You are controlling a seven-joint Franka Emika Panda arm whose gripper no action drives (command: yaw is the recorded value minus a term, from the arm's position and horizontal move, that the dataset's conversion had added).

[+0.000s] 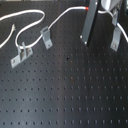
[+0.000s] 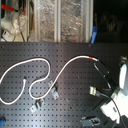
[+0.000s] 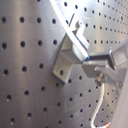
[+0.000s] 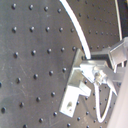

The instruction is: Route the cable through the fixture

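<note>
Here, one cable (image 1: 60,20), three metal brackets (image 1: 46,36) on the worktop (image 1: 70,90); end effector (image 1: 89,11) grips cable.

No readable text, label, brand, number or sign showed in any of the four views. The black perforated board (image 1: 70,90) carried no markings, the metal clips (image 1: 46,36) were plain, and the clutter along the top of the second exterior view was too blurred to read anything from it.
</note>
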